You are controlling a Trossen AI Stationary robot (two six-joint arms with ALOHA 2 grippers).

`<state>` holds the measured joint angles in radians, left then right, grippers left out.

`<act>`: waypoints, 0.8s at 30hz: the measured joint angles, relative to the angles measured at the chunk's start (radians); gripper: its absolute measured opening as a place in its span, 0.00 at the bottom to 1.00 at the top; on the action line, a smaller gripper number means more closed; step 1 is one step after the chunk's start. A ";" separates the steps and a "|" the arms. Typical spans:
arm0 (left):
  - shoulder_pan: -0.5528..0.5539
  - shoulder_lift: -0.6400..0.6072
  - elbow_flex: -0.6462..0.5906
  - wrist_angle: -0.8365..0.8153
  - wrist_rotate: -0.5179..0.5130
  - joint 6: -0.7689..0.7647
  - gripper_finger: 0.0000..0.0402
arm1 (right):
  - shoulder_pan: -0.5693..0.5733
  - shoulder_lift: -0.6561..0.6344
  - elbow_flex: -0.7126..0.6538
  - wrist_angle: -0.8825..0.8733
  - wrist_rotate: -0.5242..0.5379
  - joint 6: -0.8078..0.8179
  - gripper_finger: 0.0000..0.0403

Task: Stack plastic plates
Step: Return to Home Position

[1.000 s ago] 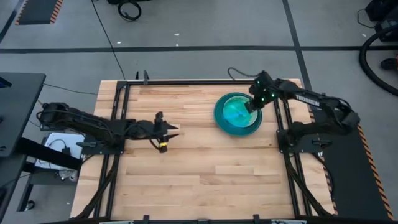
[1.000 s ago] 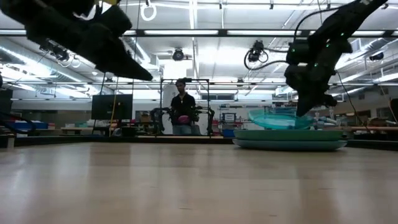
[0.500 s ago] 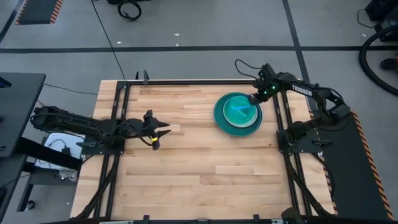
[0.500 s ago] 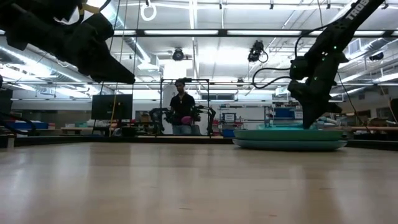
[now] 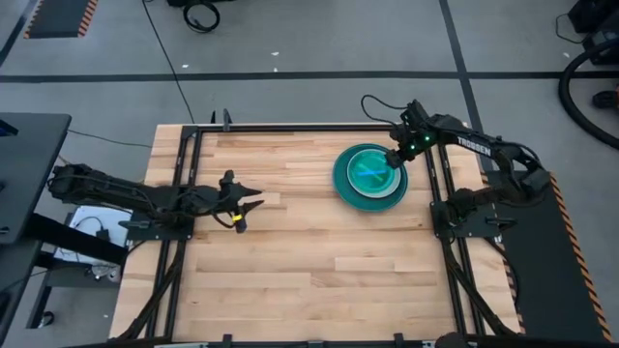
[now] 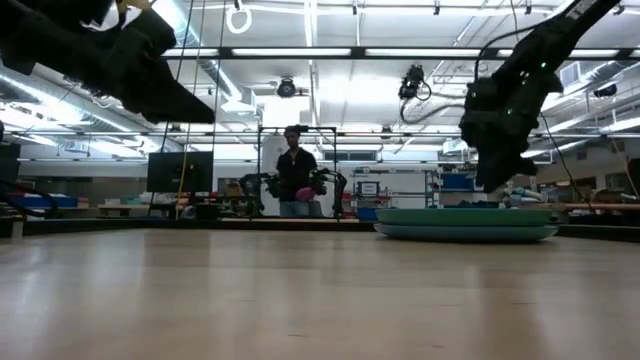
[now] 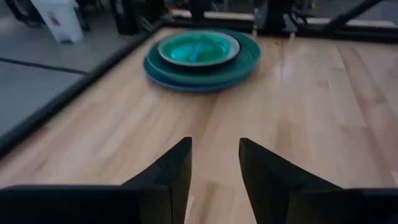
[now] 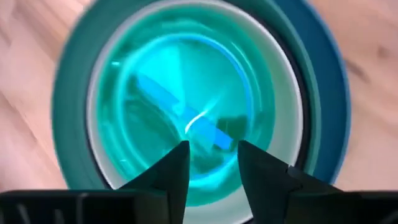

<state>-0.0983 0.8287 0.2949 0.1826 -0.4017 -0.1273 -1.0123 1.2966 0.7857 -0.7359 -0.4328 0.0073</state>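
Resting on the far right part of the pale wooden table (image 5: 319,261), the round plastic plates (image 5: 363,184) form 1 nested pile. The biggest plates are at the bottom and a small translucent cyan plate (image 8: 180,93) lies on top.

I judge them light, thin and stiff, with glossy faces that would slide on each other. The raised rim is the only sensible place to pinch 1 of them. Lifting the whole pile by 1 edge would likely tilt it and let the upper plates slip.

The dark 2-finger right gripper (image 5: 395,160) hovers over the pile's far right side, its fingers parted with nothing between them. The dark 2-finger left gripper (image 5: 250,201) waits above the table's left part, well apart from the plates, likewise spread and empty.

The right wrist view separates the rings: a dark blue outer rim (image 8: 329,93), a thin black crescent (image 8: 303,81) and a white rim (image 8: 289,124) around the cyan centre. The high view still shows a pale rim inside a teal outer plate.

The low view alone shows how flat the pile sits, with clear air between it and the right gripper. A person (image 6: 292,180) stands in the room behind. How many small plates lie in the middle cannot be counted from any view.
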 joint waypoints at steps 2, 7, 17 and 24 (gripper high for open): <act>-0.019 -0.029 -0.001 -0.005 -0.038 0.009 0.35 | 0.026 -0.055 -0.015 0.024 0.020 -0.003 0.37; -0.034 -0.104 -0.031 -0.049 -0.058 -0.004 0.30 | 0.080 -0.234 -0.086 0.099 0.045 0.017 0.36; -0.002 -0.314 -0.138 -0.047 -0.096 -0.071 0.23 | 0.267 -0.533 -0.198 0.327 0.098 0.151 0.36; -0.007 -0.422 -0.140 -0.113 -0.102 -0.043 0.17 | 0.464 -0.702 -0.232 0.415 0.279 0.227 0.35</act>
<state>-0.1051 0.4072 0.1551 0.0697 -0.5042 -0.1705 -0.5483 0.5950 0.5536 -0.3207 -0.1536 0.2342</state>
